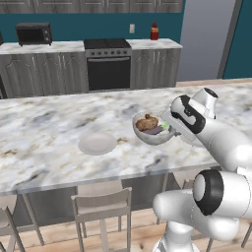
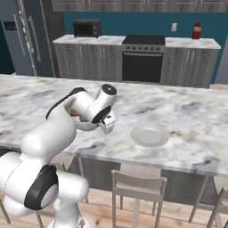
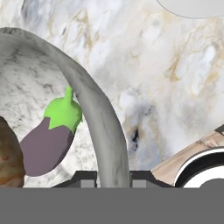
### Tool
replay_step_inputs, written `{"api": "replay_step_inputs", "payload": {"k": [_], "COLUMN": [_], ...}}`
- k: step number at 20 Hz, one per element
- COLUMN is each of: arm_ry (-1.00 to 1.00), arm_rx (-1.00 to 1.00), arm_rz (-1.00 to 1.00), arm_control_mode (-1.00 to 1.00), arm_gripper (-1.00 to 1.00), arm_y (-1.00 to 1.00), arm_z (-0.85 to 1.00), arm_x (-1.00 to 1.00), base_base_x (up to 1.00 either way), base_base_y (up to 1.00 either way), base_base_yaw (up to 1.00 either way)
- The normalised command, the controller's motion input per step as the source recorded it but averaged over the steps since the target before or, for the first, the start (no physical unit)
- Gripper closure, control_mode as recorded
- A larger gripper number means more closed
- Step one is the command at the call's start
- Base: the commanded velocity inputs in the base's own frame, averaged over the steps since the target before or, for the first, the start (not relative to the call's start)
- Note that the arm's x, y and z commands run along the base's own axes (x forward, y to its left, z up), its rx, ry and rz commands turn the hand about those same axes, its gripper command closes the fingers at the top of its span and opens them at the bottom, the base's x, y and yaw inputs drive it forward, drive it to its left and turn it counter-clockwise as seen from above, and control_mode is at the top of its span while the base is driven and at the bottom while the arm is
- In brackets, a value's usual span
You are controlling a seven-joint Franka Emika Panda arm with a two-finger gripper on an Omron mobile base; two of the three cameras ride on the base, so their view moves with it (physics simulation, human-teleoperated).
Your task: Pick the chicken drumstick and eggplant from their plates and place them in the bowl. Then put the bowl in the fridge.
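The two-finger gripper is clamped on the rim of the round, deep, pale grey glassy bowl, one finger inside the wall and one outside, and in the left base view the bowl looks tipped and just off the marble island counter, close to its near edge. Inside ride the lumpy golden-brown chicken drumstick and the small dark purple eggplant with its green end, lying side by side against the wall. A plain flat white plate sits bare on the counter toward the middle. The danger now, as I judge it, is that one-sided pinch on a thin rim: the loaded bowl may pivot in the fingers, tilt further and spill the food, or slip free altogether. The tall dark grey fridge stands well beyond the counter's far left corner, so a long carry lies ahead, and any jolt or swing near the stool adds risk.
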Motion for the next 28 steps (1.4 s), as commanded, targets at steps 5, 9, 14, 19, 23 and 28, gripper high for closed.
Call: {"api": "replay_step_inputs", "payload": {"k": [5,9,14,19,23,28], "arm_ry": [0.00,0.00,0.00,0.00,0.00,0.00], "arm_rx": [0.00,0.00,0.00,0.00,0.00,0.00], "arm_rz": [0.00,0.00,0.00,0.00,0.00,0.00], "arm_control_mode": [1.00,1.00,1.00,1.00,1.00,1.00], "arm_gripper": [1.00,1.00,1.00,1.00,1.00,1.00], "arm_y": [0.00,0.00,0.00,0.00,0.00,0.00], "arm_z": [0.00,0.00,0.00,0.00,0.00,0.00], "arm_x": [0.00,0.00,0.00,0.00,0.00,0.00], "base_base_x": [-0.12,-0.67,-0.70,-0.60,-0.50,-0.37], "base_base_y": [0.00,0.00,0.00,0.01,0.05,0.18], "base_base_yaw": [0.02,0.05,0.01,-0.01,-0.01,0.03]}}
